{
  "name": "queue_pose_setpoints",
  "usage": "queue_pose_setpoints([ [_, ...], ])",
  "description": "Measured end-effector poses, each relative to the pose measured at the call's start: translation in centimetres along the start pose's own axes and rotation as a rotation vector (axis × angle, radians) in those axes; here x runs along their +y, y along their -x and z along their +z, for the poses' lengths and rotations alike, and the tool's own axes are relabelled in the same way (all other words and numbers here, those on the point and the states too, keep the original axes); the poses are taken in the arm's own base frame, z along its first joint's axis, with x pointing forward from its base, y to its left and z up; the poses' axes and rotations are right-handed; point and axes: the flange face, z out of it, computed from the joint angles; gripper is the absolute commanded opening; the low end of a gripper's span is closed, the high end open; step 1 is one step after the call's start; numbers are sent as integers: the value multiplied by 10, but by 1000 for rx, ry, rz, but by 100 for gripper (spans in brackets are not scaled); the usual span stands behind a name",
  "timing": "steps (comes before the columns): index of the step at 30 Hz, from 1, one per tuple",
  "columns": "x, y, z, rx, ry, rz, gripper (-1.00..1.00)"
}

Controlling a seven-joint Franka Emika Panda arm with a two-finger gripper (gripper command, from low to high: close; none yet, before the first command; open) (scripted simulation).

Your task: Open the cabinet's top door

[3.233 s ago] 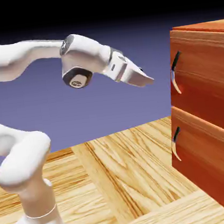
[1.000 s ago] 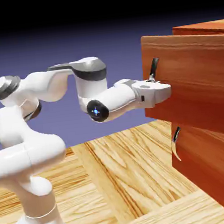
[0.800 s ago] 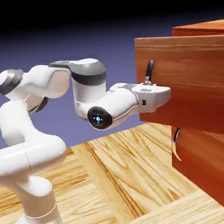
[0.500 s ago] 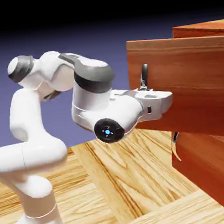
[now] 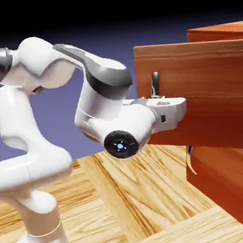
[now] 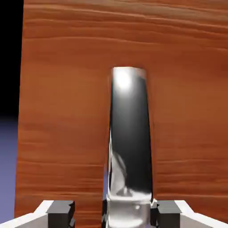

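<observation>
In the exterior view, the top door [image 5: 208, 92] fills the upper right of the frame, standing out from the cabinet [image 5: 240, 184], its free edge near the middle. Below it, toward the lower right, sits the lower front panel [image 5: 226, 178] with its own curved handle [image 5: 190, 161]; the hand view shows neither.

The arm [image 5: 38, 165] comes from the lower left over the pale wood surface [image 5: 119, 219], and its hand hides the lower part of the upper handle [image 5: 155, 83]. Only the hand view shows the finger tips: the pincer [image 6: 113, 214] is released, its tips apart at the bottom edge with the upper handle between them. A gap shows on the left; on the right the tip is at or just beside the handle, contact unclear.
</observation>
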Motion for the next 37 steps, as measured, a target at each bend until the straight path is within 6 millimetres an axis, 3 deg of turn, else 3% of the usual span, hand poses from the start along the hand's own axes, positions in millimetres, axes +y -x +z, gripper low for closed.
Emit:
queue_pose_setpoints([
  [9,6,-2,-1,2,-11,31,-100],
  [24,71,-54,-105,-279,-298,42,-100],
  [37,128,-106,-152,-473,-501,43,-100],
])
